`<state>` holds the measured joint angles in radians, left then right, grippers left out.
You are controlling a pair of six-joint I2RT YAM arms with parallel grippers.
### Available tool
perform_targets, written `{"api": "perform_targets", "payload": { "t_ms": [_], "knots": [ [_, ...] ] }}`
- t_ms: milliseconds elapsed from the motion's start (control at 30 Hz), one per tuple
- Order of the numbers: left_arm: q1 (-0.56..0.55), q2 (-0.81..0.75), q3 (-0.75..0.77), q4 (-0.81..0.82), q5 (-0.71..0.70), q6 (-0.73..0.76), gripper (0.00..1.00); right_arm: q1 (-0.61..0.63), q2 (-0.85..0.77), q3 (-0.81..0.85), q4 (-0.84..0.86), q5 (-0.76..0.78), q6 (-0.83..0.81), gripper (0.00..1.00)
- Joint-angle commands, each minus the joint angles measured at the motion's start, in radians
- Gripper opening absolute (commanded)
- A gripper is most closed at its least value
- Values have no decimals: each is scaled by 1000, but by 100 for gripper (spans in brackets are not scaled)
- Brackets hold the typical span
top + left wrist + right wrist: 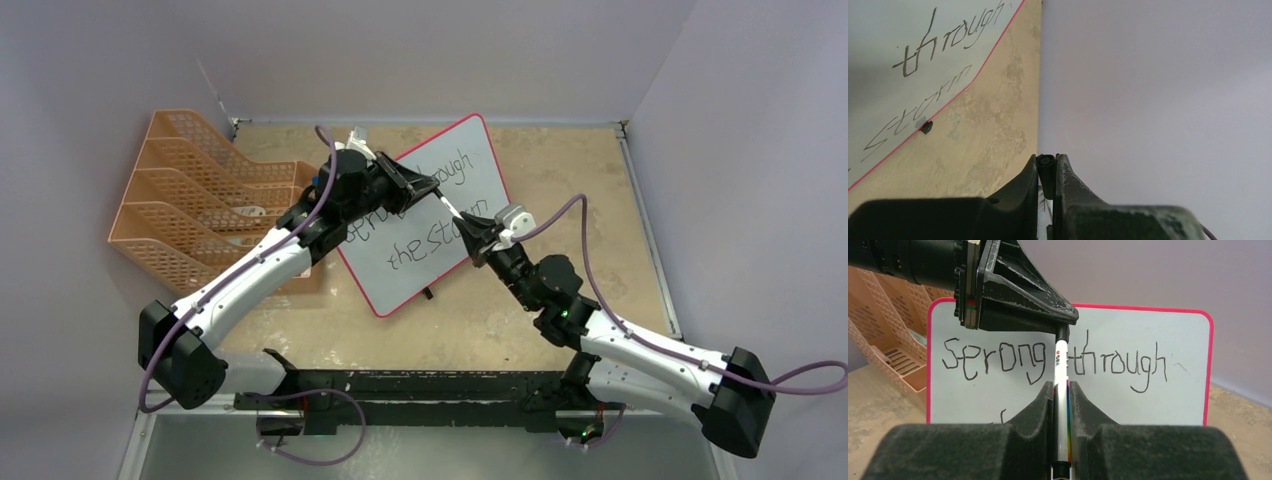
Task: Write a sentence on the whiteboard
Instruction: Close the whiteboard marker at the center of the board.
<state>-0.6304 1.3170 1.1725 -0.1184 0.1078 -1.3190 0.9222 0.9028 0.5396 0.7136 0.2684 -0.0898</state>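
The whiteboard (pixel 470 160) stands tilted at the table's middle, with a red-pink frame. The sentence (pixel 425 235) on it reads "Strong through / the storm" in black marker. It also shows in the right wrist view (pixel 998 357) and the left wrist view (pixel 943 45). In front of the board, my right gripper (pixel 478 228) is shut on the white marker barrel (pixel 1060 365). My left gripper (pixel 430 188) is shut on the marker's black cap end (pixel 1045 172). The right wrist view shows the left fingers (pixel 1018 295) pinching the cap (pixel 1063 332). The marker (pixel 452 205) spans between both grippers.
An orange mesh file rack (pixel 190 190) stands left of the board, close behind my left arm; it shows in the right wrist view (pixel 883 340) too. The board's small black foot (pixel 926 127) rests on the tan tabletop (pixel 570 170). Grey walls enclose the table.
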Motion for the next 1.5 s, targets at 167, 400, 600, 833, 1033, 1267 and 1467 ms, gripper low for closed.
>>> {"api": "perform_targets", "payload": {
  "t_ms": [167, 400, 600, 833, 1033, 1267, 1467],
  "knots": [
    [-18, -9, -21, 81, 41, -57, 0, 27, 16, 45, 107, 76, -40, 0],
    [-94, -12, -58, 103, 7, -85, 0, 27, 50, 53, 177, 93, -65, 0],
    [-150, -20, -67, 103, -30, -85, 0, 27, 80, 48, 235, 123, -67, 0],
    [-187, -35, -87, 103, -36, -88, 0, 27, 72, 36, 262, 129, -3, 0],
    [-223, -45, -108, 149, -35, -87, 0, 26, 75, 55, 259, 139, 52, 0],
    [-256, -69, -120, 150, -67, -67, 0, 25, 102, 70, 241, 221, 117, 0],
    [-255, -131, -104, 54, -179, -8, 21, 24, 65, 45, 183, 358, 144, 0]
  ]
}}
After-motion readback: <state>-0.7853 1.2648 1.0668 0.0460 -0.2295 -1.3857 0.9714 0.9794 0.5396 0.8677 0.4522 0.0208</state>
